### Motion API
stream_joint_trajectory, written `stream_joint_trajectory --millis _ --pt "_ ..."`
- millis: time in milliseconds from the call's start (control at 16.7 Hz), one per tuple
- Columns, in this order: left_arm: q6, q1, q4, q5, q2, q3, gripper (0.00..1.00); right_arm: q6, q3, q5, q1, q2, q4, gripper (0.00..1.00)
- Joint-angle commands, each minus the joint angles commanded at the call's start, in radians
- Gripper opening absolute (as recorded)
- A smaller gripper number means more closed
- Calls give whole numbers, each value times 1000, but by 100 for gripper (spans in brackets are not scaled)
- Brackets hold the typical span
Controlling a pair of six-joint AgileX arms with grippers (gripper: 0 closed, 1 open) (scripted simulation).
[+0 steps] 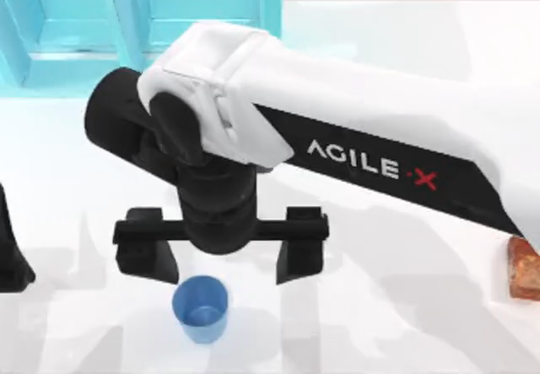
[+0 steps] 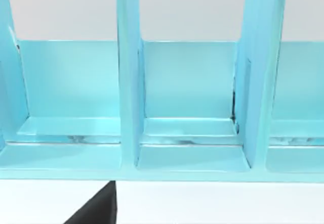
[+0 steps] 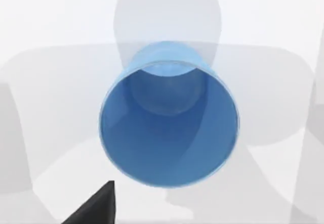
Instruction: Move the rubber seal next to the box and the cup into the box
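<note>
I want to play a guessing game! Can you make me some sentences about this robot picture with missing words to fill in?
1. The cup on the table is colored ____.
2. The right gripper hovers over the cup with its fingers ____.
3. The rubber seal stands at the table's ____ edge.
4. The box is colored light ____.

Missing words: blue; open; right; blue

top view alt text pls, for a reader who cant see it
The right gripper hangs with jaws spread wide just above a blue cup standing on the white table. A red-brown rubber seal sits at the right edge; a turquoise box lies top left.
</note>
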Motion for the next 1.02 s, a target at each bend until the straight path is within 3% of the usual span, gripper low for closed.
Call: stream_joint_trajectory --millis 360,780,1020 --pt "0 0 0 0 0 0 100 -1 -17 0 -2 3 17 100" --pt "0 0 0 0 0 0 100 2 -216 0 1 41 261 100" --pt "0 0 0 0 0 0 100 3 -244 0 1 47 290 100"
